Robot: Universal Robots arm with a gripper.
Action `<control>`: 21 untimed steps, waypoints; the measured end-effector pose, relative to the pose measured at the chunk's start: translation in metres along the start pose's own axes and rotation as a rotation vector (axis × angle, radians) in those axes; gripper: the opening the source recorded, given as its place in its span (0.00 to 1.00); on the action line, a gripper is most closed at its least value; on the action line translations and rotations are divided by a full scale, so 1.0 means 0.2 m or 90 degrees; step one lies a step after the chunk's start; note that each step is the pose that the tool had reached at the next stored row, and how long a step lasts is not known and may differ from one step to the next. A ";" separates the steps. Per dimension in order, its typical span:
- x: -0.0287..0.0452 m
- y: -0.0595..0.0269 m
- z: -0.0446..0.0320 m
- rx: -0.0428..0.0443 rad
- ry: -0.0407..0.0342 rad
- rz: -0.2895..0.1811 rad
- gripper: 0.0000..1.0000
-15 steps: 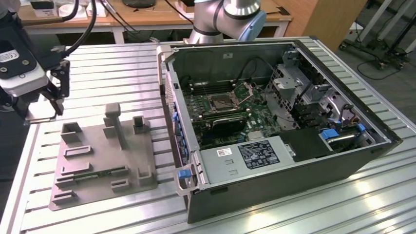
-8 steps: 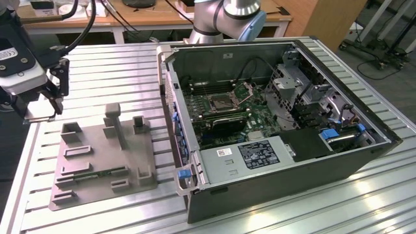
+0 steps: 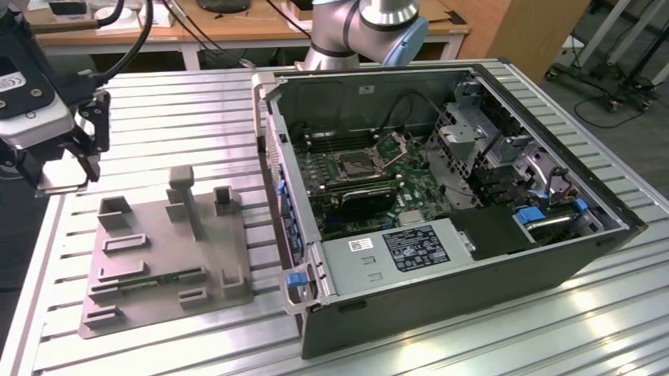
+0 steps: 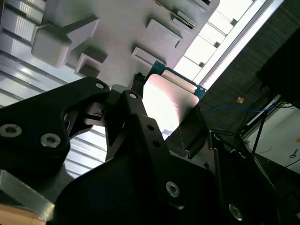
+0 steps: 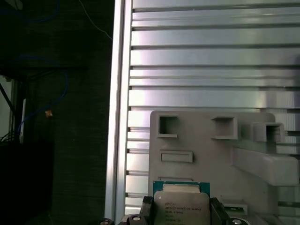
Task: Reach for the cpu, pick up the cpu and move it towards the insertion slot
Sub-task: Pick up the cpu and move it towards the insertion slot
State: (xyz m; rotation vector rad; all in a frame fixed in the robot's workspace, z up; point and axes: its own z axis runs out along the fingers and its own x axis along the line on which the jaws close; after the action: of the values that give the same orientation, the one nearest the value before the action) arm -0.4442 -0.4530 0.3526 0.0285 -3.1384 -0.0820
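The gripper [image 5: 182, 213] grips the cpu [image 5: 181, 204]: its dark fingers [image 5: 218, 212] press against two opposite edges of the chip. The cpu shows a silver metal lid with print, mounted on a green board. Behind it lies a grey plastic tray [image 5: 206, 145] with several rectangular pockets and raised blocks. The tray rests on a table [image 5: 211, 61] of ribbed metal slats. Beyond the table's edge rail [image 5: 120, 93], a blue cable [image 5: 64, 86] runs over dark floor [image 5: 79, 140].

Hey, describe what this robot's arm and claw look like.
The arm is silver tubing with a pale blue joint cap. The claw has a light grey body, black angular fingers studded with silver screws, and a black cable looping above it.
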 end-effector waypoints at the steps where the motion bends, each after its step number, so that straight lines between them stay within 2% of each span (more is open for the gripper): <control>1: 0.000 0.000 -0.004 -0.0001 -0.0002 0.000 0.55; 21: 0.000 0.007 -0.139 -0.0002 -0.0002 0.000 0.55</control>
State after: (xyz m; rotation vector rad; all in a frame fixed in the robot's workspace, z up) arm -0.4442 -0.4530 0.3805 0.0286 -3.1387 -0.0824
